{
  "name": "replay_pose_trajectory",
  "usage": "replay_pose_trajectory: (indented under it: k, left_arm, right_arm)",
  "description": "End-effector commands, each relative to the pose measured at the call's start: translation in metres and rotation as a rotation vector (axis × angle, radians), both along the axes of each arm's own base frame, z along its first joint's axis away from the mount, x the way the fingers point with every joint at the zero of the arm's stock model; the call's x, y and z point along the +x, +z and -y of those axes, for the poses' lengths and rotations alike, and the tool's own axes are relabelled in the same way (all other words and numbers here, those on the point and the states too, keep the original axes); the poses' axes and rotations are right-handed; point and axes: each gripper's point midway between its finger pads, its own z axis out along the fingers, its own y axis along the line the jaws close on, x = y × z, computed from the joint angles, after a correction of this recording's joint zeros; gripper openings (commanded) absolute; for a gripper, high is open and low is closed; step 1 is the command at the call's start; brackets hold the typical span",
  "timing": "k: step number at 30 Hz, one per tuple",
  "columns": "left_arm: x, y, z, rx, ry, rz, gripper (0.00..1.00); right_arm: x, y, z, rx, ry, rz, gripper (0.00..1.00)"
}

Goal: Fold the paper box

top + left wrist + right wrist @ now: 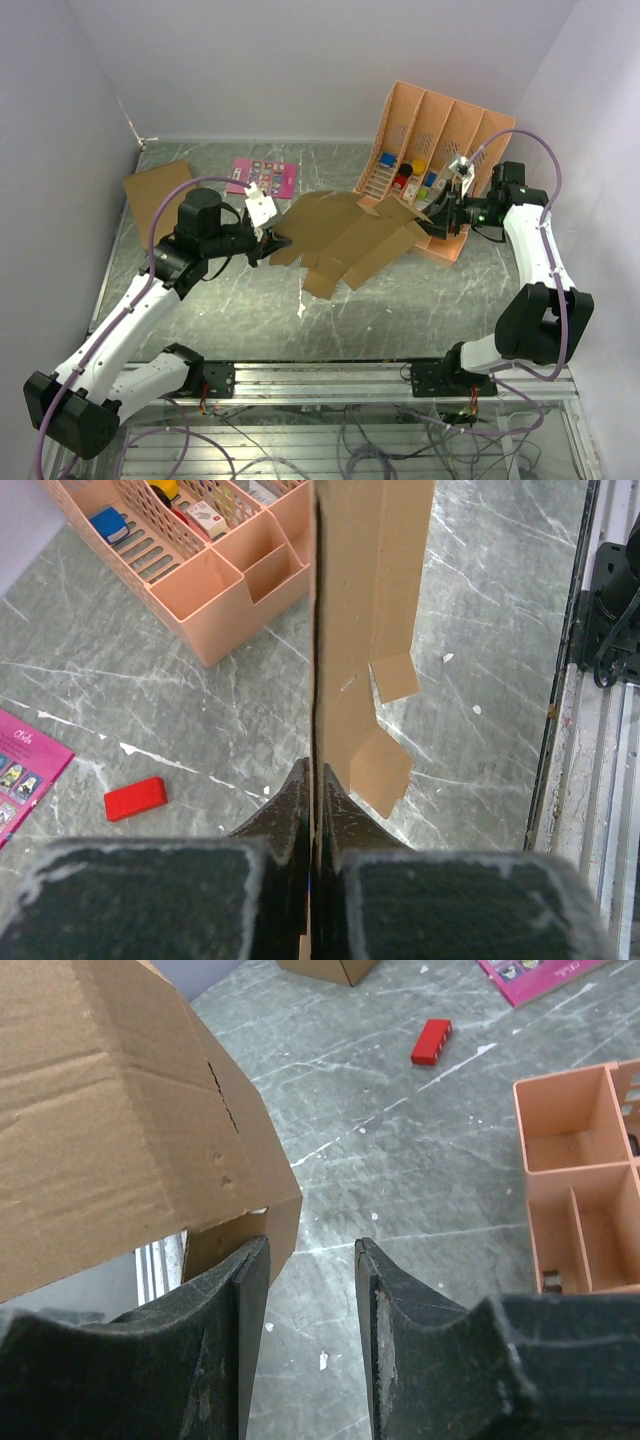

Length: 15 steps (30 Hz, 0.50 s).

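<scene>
The paper box (345,235) is a brown cardboard cut-out with creased panels and tab flaps, held above the table's middle. My left gripper (268,240) is shut on its left edge; in the left wrist view the sheet (365,630) runs edge-on out of the closed fingers (290,810). My right gripper (438,222) is open beside the sheet's right end. In the right wrist view the folded panel (110,1130) hangs at upper left, just above the left finger (235,1310), with nothing between the fingers.
A peach slotted organizer (435,165) with small coloured items stands at the back right, close behind my right gripper. A pink booklet (263,176) and a flat brown cardboard piece (155,195) lie at the back left. A red block (135,798) lies on the table.
</scene>
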Motion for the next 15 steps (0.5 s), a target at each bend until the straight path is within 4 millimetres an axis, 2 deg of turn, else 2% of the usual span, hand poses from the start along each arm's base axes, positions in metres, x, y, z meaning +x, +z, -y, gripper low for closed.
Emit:
replay_pose_trajectory:
  k: [1, 15]
  left_arm:
    - [0.004, 0.009, -0.001, -0.011, -0.001, 0.039, 0.07]
    - [0.005, 0.009, -0.002, 0.002, 0.002, 0.047, 0.07]
  right_arm:
    - [-0.002, 0.005, 0.007, -0.027, -0.026, -0.004, 0.4]
    - [0.0, 0.022, 0.01, -0.053, -0.052, 0.017, 0.4]
